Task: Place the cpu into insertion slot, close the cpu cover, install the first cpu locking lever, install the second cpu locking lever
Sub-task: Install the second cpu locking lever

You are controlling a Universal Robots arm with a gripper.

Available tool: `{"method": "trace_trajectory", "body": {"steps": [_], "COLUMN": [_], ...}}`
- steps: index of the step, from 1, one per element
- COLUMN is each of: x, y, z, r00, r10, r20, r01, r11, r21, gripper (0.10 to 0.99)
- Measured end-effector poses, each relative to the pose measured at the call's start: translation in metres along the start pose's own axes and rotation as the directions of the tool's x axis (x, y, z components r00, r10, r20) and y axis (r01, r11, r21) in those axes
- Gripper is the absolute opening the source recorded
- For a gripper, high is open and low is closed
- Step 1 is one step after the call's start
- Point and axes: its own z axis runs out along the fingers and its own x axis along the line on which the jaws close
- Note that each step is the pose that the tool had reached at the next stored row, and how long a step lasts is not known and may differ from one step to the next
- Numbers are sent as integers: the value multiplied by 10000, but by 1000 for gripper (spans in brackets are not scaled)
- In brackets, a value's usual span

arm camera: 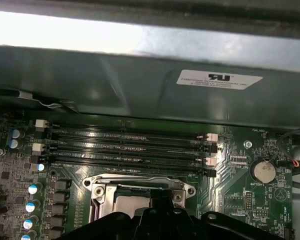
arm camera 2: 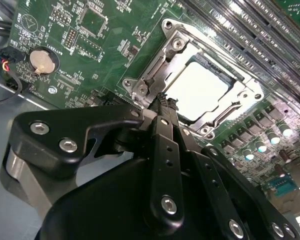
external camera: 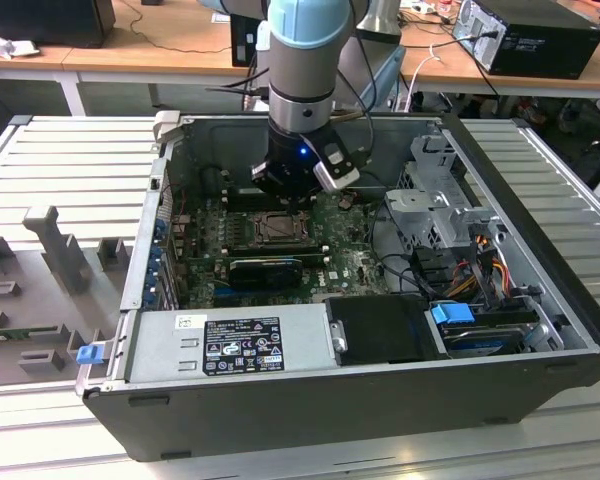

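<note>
One cpu (arm camera 2: 200, 90) sitting flat in the insertion slot (arm camera 2: 217, 65), cpu cover (arm camera 2: 177, 47) down around it, on the green motherboard (arm camera 2: 75, 55). Pincer (arm camera 2: 165, 102) just above the socket edge, fingers pressed together, pinching nothing.

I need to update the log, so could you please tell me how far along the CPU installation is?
Looks done: the pale, shiny square cpu lies in the dark square insertion slot, and the grey metal frame cpu cover seems to be down around it. In hand: the black gripper sits at the cover's edge in the second wrist view. Left: the two locking levers; I cannot tell whether either is latched.
</note>
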Motion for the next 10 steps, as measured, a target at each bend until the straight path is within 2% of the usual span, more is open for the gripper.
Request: {"method": "trace_trajectory", "body": {"steps": [3, 6, 10], "x": [-1, -3, 0], "y": [-1, 8, -41], "z": [-25, -104, -111], "r00": [10000, 10000, 10000], "r10": [-1, -2, -1], "r20": [0, 1, 0], "r01": [1, 2, 1], "r11": [10000, 10000, 10000], "r21": [0, -1, -2], "gripper": [106, 106, 106]}}
